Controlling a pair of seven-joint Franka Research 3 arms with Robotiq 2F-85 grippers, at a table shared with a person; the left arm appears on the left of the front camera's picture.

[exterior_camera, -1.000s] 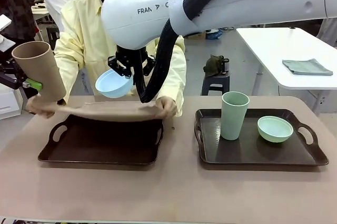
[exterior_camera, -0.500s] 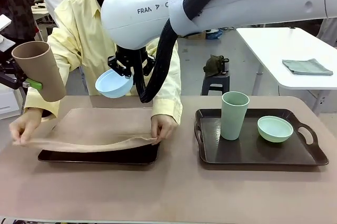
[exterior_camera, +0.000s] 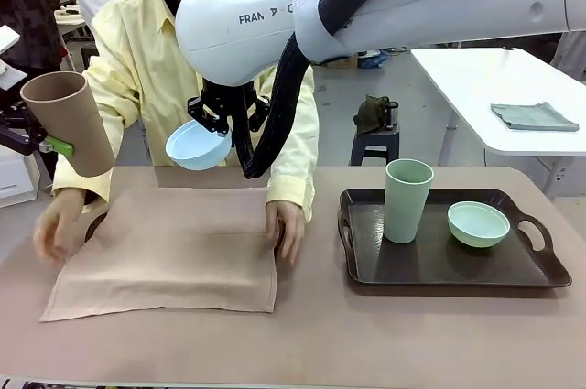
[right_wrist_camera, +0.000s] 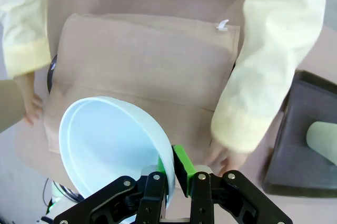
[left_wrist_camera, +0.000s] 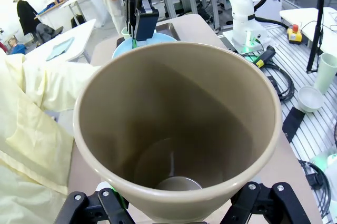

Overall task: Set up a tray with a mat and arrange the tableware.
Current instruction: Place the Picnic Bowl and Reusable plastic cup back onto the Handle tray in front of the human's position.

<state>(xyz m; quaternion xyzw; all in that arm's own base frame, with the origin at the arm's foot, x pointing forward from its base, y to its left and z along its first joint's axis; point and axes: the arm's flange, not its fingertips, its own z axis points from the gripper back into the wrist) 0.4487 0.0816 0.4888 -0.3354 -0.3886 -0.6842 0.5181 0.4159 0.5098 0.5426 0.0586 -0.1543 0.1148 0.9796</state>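
Note:
A tan mat (exterior_camera: 169,247) lies flat over the left tray, whose dark rim (right_wrist_camera: 50,74) peeks out at one side. The person's hands (exterior_camera: 288,224) rest at the mat's left and right edges. My left gripper (exterior_camera: 48,144) is open wide around the tan cup (exterior_camera: 69,119), held tilted in the air at the far left; the cup's open mouth (left_wrist_camera: 176,129) faces the left wrist camera. Above the mat's far edge, my right gripper (exterior_camera: 222,122) is shut on the rim of the light blue bowl (exterior_camera: 197,145), also seen close up as the bowl (right_wrist_camera: 113,139) in the gripper (right_wrist_camera: 176,174).
A second dark tray (exterior_camera: 540,275) on the right holds an upright pale green cup (exterior_camera: 407,199) and a pale green bowl (exterior_camera: 478,223). The person leans over the table's far edge. A white table with a folded grey cloth (exterior_camera: 534,115) stands behind on the right.
The person has brought the mat down from the air and spread it flat over the left tray, hands now at its edges. Both arms have stayed still.

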